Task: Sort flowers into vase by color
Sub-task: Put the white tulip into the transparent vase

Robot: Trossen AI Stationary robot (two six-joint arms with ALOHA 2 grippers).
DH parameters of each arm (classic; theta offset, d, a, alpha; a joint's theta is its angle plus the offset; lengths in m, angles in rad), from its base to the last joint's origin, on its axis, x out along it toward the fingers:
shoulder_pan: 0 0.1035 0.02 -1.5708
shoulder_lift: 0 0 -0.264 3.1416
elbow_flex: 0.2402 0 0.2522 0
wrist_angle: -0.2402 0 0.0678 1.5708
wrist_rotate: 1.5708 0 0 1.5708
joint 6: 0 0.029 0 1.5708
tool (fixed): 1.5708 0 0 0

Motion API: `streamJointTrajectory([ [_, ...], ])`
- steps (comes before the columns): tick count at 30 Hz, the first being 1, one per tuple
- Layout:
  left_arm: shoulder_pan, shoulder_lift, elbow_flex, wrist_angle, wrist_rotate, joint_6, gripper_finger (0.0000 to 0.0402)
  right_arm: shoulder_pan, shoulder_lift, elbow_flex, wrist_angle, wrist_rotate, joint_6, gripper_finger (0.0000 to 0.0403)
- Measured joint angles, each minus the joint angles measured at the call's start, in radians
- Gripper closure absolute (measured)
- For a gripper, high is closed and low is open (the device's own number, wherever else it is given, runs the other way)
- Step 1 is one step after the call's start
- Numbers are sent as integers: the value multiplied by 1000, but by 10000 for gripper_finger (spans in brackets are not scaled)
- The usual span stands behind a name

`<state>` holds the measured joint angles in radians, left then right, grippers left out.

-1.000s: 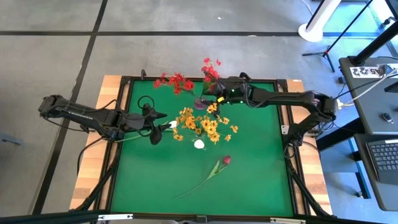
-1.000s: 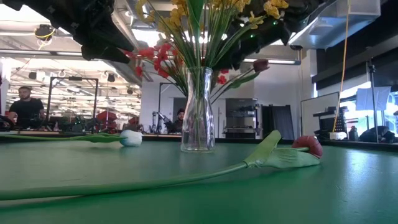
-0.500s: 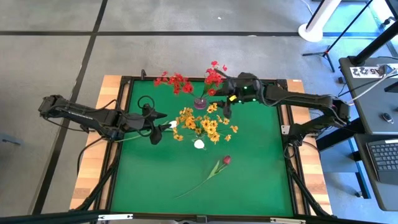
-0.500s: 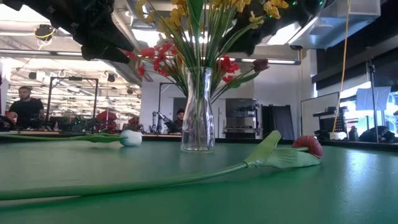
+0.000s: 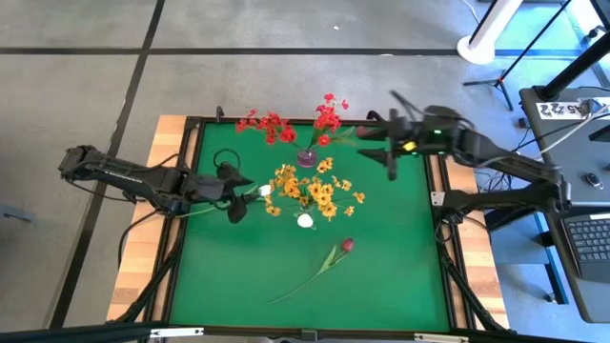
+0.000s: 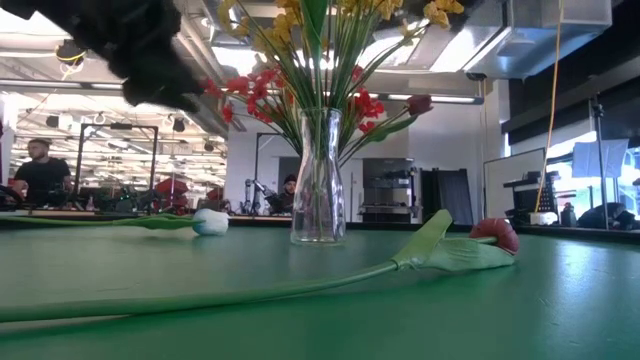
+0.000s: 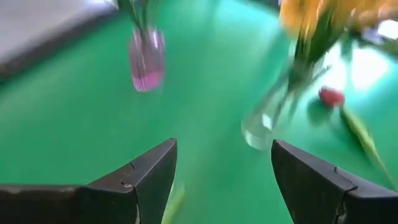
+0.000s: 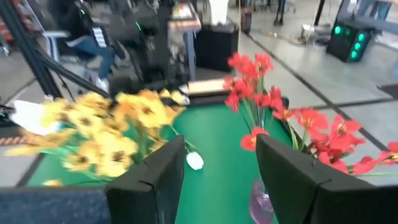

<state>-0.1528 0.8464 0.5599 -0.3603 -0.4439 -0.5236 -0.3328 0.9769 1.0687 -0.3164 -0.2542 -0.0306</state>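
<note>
A purple vase [image 5: 307,158] stands near the far edge and holds red sprays [image 5: 327,115]. A clear vase [image 6: 318,180] at the table's middle holds yellow-orange sprays [image 5: 310,190]. One white tulip [image 5: 265,191] lies flat on the mat, its stalk running left. My left gripper [image 5: 237,197] stands open well above that stalk, which is a blurred green streak [image 7: 175,202] in the left wrist view. A second white bud [image 5: 305,221] shows by the clear vase. A magenta tulip [image 5: 347,245] lies on the near half. My right gripper [image 5: 383,141] hangs open to the right of the red sprays [image 8: 255,81].
The mat's raised dark frame [image 5: 434,191] runs round the work area. Bare green mat [image 5: 400,257] lies on the near right and near left. Beyond the far edge, a person [image 6: 42,170] sits in the room.
My right gripper has drawn back from the purple vase toward the table's right edge. The red spray it was at has stayed standing in the purple vase.
</note>
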Motion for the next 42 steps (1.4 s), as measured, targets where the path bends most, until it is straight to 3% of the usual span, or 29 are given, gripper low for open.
streamJointTrajectory([
  [4,0,59,-1,-204,92,-143,147,0,-79,0,-26,-2,10,205],
  [8,1,153,-1,-295,152,-232,147,0,-111,0,-41,0,12,205],
  [18,148,406,-1,-462,202,-282,147,0,-72,0,-55,-9,27,205],
  [28,249,501,6,-461,262,-229,159,0,-22,0,-56,-26,20,205],
  [33,243,505,5,-451,283,-259,213,4,-13,0,-76,-30,23,205],
  [38,244,507,12,-450,329,-233,299,57,-10,0,-84,7,19,205],
  [42,221,505,76,-635,285,-191,383,108,-10,0,-83,32,18,205],
])
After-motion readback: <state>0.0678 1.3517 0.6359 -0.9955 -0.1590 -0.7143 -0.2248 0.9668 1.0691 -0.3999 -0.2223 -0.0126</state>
